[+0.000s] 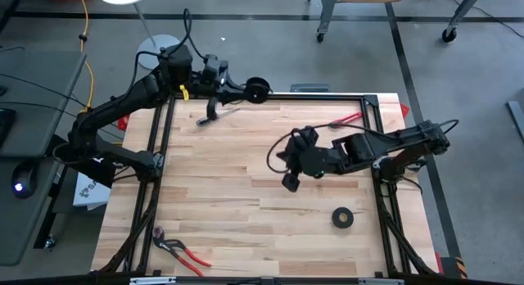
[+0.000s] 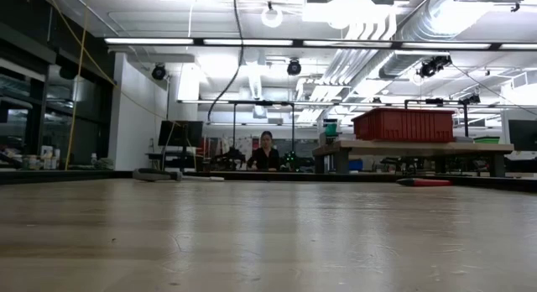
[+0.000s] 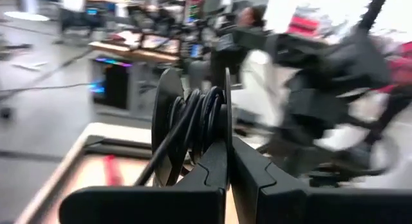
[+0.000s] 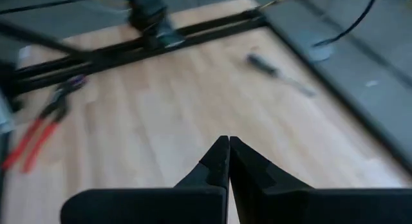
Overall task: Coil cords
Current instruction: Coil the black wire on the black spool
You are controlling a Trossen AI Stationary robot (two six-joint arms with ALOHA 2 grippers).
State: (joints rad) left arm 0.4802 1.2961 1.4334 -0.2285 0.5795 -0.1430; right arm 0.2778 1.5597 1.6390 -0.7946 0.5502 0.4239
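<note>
Right now, line by line:

Left gripper: the left gripper (image 1: 255,89) is up at the far edge of the table, reaching out past the frame rail, with its fingers pinched together on the thin rim of the spool that holds the cords (image 1: 257,89).
Cords at the left: in the left wrist view the cords (image 3: 196,121) are a tight bundle of black loops standing upright between two thin dark discs, one of them clamped right at the fingertips (image 3: 219,161); one strand runs down and away from the bundle.
Right gripper: the right gripper (image 1: 291,182) sits over the middle of the wooden table (image 1: 229,187), right of centre, and in its own wrist view the right gripper (image 4: 228,147) has its fingers pressed tip to tip with nothing between them.
Cable by the right arm: a thin black loop (image 1: 277,151) arcs beside the right wrist; whether it belongs to the cords, I cannot tell.
Tape roll: the black tape roll (image 1: 342,217) lies flat near the right arm, well apart from both grippers.
Pliers: red-handled pliers (image 1: 182,251) lie at the near left corner; another red-handled tool (image 1: 348,119) lies at the far right.
Screwdriver: a dark-handled screwdriver (image 1: 214,115) lies below the left wrist.
Background: in the low view a person (image 2: 267,153) sits far behind the table, and a red bin (image 2: 404,125) rests on a bench.
</note>
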